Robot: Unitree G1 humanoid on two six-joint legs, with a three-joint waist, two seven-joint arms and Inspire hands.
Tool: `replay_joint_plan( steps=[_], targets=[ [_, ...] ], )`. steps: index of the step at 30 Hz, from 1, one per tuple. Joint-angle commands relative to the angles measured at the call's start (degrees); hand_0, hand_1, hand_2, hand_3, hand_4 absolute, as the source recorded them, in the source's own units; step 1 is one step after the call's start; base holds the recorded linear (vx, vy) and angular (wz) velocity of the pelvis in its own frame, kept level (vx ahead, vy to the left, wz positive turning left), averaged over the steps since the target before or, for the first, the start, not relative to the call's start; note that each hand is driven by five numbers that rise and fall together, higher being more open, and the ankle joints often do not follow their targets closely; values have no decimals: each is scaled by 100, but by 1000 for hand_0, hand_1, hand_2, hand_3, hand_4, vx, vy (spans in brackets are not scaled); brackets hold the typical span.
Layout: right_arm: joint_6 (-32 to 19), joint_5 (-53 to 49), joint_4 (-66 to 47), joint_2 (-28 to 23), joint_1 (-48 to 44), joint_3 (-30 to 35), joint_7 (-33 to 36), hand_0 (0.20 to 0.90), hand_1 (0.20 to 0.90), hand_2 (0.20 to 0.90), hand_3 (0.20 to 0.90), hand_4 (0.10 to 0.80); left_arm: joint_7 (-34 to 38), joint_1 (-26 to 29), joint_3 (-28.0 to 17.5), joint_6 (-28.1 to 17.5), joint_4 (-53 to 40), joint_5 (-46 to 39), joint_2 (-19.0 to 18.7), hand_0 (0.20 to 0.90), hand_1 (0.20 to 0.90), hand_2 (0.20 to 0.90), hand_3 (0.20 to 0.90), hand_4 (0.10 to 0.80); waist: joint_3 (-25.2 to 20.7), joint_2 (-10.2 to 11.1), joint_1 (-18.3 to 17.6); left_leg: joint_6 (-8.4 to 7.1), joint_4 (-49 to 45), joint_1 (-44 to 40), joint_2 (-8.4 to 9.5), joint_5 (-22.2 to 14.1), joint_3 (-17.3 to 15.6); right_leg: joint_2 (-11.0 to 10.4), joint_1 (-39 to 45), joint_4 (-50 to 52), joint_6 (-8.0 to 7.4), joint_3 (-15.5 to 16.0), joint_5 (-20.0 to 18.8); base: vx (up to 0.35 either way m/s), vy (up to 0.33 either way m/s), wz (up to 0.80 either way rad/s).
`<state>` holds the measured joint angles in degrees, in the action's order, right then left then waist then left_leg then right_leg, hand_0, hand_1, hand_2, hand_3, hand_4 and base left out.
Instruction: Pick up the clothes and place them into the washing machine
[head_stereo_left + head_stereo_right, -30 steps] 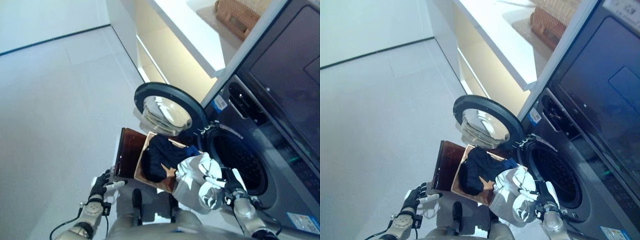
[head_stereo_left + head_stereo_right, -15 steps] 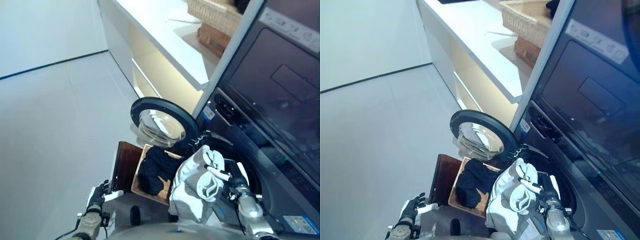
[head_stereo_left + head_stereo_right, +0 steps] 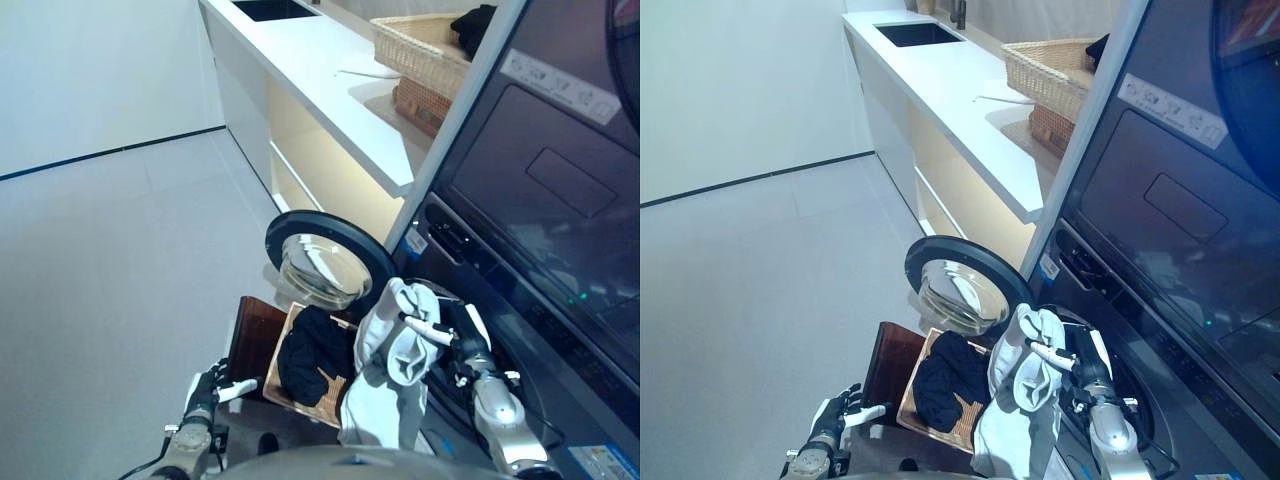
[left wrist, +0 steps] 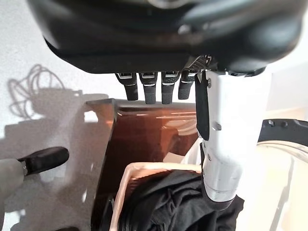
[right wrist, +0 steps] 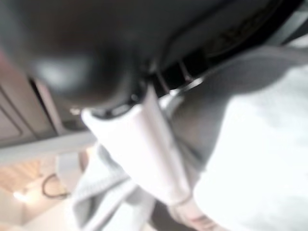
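Clothes are split between two places: your right hand (image 3: 452,338) has its thumb and fingers clamped on a bunched white-and-grey garment (image 3: 385,385), held up in front of the washing machine (image 3: 1160,300) so that the loose cloth hangs down towards the floor beside the drum opening (image 3: 1118,372). Judging by the height, you hold it there to clear the lower rim of the opening before pushing it in; the trailing tail could catch on that rim. The round glass door (image 3: 328,268) stands swung wide, away from the opening, leaving the path free.

A dark garment (image 3: 315,352) lies heaped in the light wicker basket (image 4: 144,169), which sits on a brown wooden board (image 3: 250,335) just below the door. So at least one piece is left to fetch. You cannot see whether anything lies in the drum.

Your left hand (image 3: 207,387) hangs low near the board's edge, fingers relaxed and apart, holding nothing.

On the white counter (image 3: 960,85) stands another wicker basket (image 3: 1050,68) with something dark at its far end.
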<state>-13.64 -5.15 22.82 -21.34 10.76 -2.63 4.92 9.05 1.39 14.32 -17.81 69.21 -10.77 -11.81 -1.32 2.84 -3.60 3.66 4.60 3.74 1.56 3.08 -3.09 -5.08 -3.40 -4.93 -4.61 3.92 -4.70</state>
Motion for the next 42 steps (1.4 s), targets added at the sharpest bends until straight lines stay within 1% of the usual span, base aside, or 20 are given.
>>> replay_joint_plan(
  steps=[1,4,9,16,18,22,25,26,28,30,31,33,36,37,42],
  targets=[
    [-706,-357,-993,-343,-512,191,77,200,200,200,200,300,50,355,23,-295,-99,93,-143,900,900,900,900,800,-378,214,141,-441,-173,-141,-187,-441,27,-55,116,149,-140,68,343,0,0,0],
    [-745,-456,-1395,-421,-505,212,-44,200,200,200,200,300,23,345,53,-294,-159,97,-158,900,900,900,900,800,-430,222,149,-438,-193,-182,-182,-472,31,-47,167,164,-135,75,374,0,0,0],
    [-777,-487,-1537,-435,-566,322,-5,200,200,200,200,300,3,338,100,-297,-224,115,-167,900,900,900,900,800,-475,220,162,-426,-203,-219,-174,-494,42,-51,225,155,-133,102,395,0,0,0],
    [-818,-435,-1769,-482,-866,459,187,200,200,200,200,300,23,321,207,-306,-364,151,-167,900,900,900,900,800,-504,220,204,-395,-290,-252,-144,-578,30,-67,285,158,-135,71,404,14,5,-3],
    [-800,-470,-1850,-450,-1035,531,371,200,200,200,200,300,76,316,254,-308,-402,155,-161,900,900,900,900,800,-509,234,217,-385,-312,-254,-141,-590,28,-66,293,155,-133,65,411,10,3,-2],
    [-778,-532,-2020,-486,-1228,480,438,200,200,200,200,300,141,332,311,-313,-531,106,-152,900,900,900,900,800,-518,253,233,-384,-314,-263,-139,-593,33,-58,296,162,-132,58,420,0,0,0],
    [-730,-494,-2338,-721,-1591,354,475,200,200,200,200,300,211,355,417,-308,-836,129,-165,900,900,900,900,800,-536,280,259,-386,-318,-268,-150,-588,52,-53,306,167,-126,60,436,0,0,0],
    [-730,-494,-2337,-721,-1592,353,476,200,200,200,200,300,211,355,417,-308,-837,129,-165,900,900,900,900,800,-535,280,258,-386,-318,-269,-150,-589,52,-53,307,167,-126,60,436,0,0,0],
    [-685,-517,-2405,-879,-1881,234,510,200,200,200,200,300,221,409,492,-287,-898,106,-162,900,900,900,900,800,-557,300,268,-390,-319,-281,-159,-590,48,-46,318,179,-120,59,449,0,0,0],
    [-626,-578,-2427,-1036,-2241,99,571,200,200,200,200,300,231,472,587,-294,-961,65,-174,900,900,900,900,800,-571,317,280,-392,-319,-292,-166,-590,40,-44,328,183,-116,59,448,-7,-7,-2],
    [-574,-656,-2451,-1168,-2566,-48,620,200,200,200,200,300,248,530,680,-278,-1140,12,-177,900,900,900,900,800,-584,329,288,-393,-324,-303,-168,-596,33,-39,333,189,-111,55,453,-10,-10,-3],
    [-554,-662,-2455,-1218,-2684,-103,626,200,200,200,200,300,264,548,699,-278,-1164,0,-174,900,900,900,900,800,-587,332,288,-393,-330,-305,-170,-599,31,-36,336,193,-110,54,456,0,0,0],
    [-470,-648,-2433,-1394,-3292,-357,749,200,200,200,200,300,365,675,863,-296,-1375,-18,-162,900,900,900,900,800,-609,352,293,-401,-345,-326,-175,-609,16,-25,361,205,-104,48,464,-5,-3,-1],
    [-471,-648,-2432,-1394,-3294,-359,749,200,200,200,200,300,365,676,863,-296,-1375,-18,-161,900,900,900,900,800,-608,351,292,-401,-345,-326,-175,-610,16,-25,362,206,-104,48,464,0,0,0],
    [-417,-913,-2306,-1433,-3908,-653,875,200,200,200,200,300,381,866,1092,-294,-1835,-73,-199,900,900,900,900,800,-624,346,284,-413,-332,-346,-190,-601,-14,-12,373,214,-94,51,472,-6,0,-2]
  ],
)
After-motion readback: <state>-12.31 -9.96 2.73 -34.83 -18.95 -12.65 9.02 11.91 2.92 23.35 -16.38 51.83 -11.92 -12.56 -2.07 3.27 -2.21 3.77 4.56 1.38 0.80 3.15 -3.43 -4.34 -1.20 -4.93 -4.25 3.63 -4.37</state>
